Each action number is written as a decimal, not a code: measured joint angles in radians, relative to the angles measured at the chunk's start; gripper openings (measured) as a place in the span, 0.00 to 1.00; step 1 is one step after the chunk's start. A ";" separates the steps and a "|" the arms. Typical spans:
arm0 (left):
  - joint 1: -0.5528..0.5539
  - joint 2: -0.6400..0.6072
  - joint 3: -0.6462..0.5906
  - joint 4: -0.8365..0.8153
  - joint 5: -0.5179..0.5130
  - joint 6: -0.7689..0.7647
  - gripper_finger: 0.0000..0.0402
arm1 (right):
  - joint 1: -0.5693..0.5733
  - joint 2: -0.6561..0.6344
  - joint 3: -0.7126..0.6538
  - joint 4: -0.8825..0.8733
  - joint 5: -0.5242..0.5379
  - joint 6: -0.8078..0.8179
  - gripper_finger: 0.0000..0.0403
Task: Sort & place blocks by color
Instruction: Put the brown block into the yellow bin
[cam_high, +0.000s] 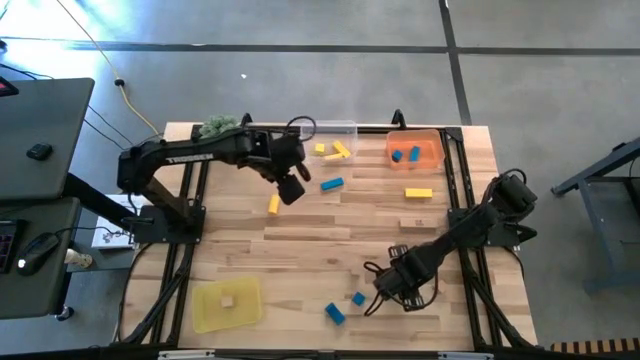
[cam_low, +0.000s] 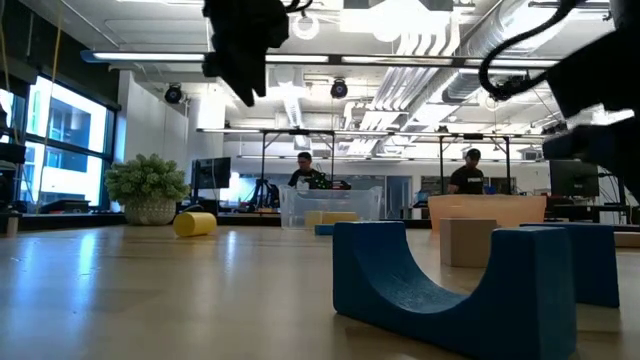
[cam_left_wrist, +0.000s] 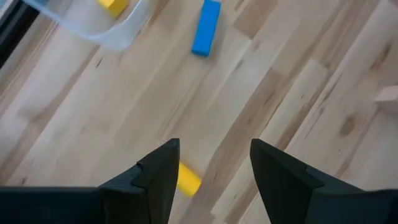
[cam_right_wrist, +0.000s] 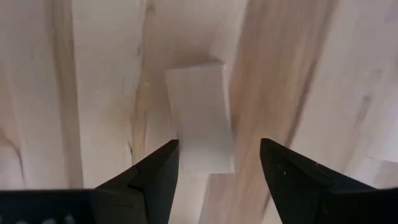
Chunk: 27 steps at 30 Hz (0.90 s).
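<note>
We see right gripper (cam_right_wrist: 217, 165) fingers half open, empty, plain wood block (cam_right_wrist: 200, 118) on tabletop just ahead, centred between them. We judge it light, rigid, smooth; pinch its long flat sides. Left gripper (cam_left_wrist: 211, 168) half open, empty; yellow block (cam_left_wrist: 186, 179) beside one fingertip.

Your two arms (cam_high: 200, 155) are black all over.
Looped black cables ride each; the wrist fingers (cam_left_wrist: 155, 180) are dark, wedge-shaped.
</note>
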 joint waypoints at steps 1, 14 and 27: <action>-0.009 -0.002 0.000 -0.016 -0.009 -0.013 0.46 | 0.002 0.000 -0.011 0.016 -0.011 -0.001 0.53; -0.101 -0.009 0.000 -0.054 -0.056 -0.135 0.46 | 0.043 0.002 -0.053 0.059 0.049 -0.003 0.49; -0.103 -0.008 0.000 -0.061 -0.003 -0.156 0.46 | 0.043 0.027 -0.051 0.070 0.049 0.001 0.26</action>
